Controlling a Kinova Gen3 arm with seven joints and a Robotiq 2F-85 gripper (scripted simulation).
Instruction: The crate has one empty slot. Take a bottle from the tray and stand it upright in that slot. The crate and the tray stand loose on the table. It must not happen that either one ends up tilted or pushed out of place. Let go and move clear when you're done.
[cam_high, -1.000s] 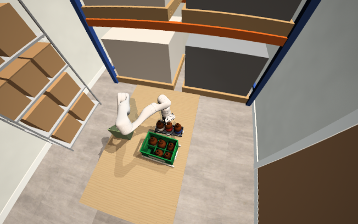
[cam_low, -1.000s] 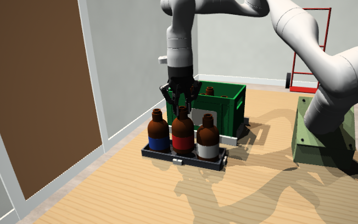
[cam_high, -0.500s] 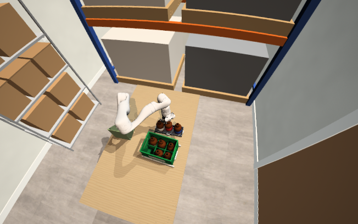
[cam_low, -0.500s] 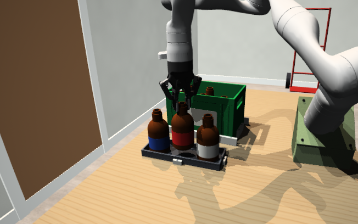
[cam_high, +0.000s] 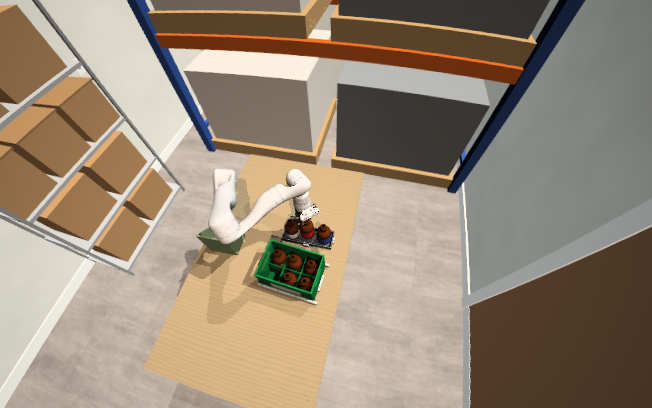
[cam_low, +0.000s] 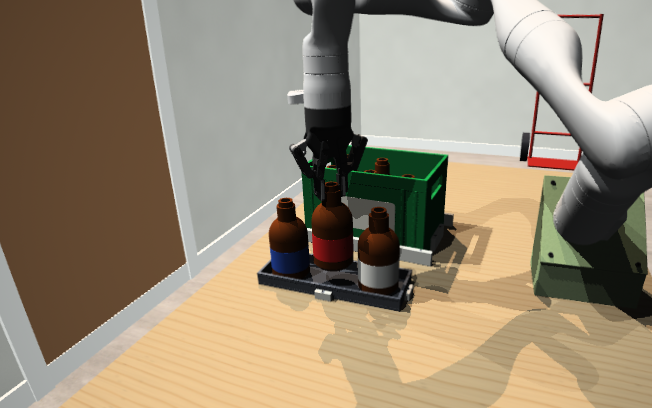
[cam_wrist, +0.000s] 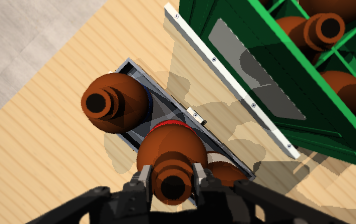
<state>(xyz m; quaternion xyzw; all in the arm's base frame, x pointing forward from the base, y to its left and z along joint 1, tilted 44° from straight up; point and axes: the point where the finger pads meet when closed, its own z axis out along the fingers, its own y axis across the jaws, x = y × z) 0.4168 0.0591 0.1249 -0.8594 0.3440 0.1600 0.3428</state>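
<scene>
Jaws of my gripper (cam_high: 303, 219) (cam_low: 332, 190) (cam_wrist: 172, 184) are closed on the red-labelled bottle (cam_high: 307, 230) (cam_low: 332, 220) (cam_wrist: 171, 145), its neck between them, above the tray (cam_high: 306, 242) (cam_low: 292, 286) (cam_wrist: 220, 144).

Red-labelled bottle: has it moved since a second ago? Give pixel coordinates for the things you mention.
Yes, upward: the red-labelled bottle (cam_high: 307, 232) (cam_low: 332, 250) (cam_wrist: 172, 142) is higher against the tray (cam_high: 316, 242) (cam_low: 357, 294) (cam_wrist: 165, 106) in the exterior view.
</scene>
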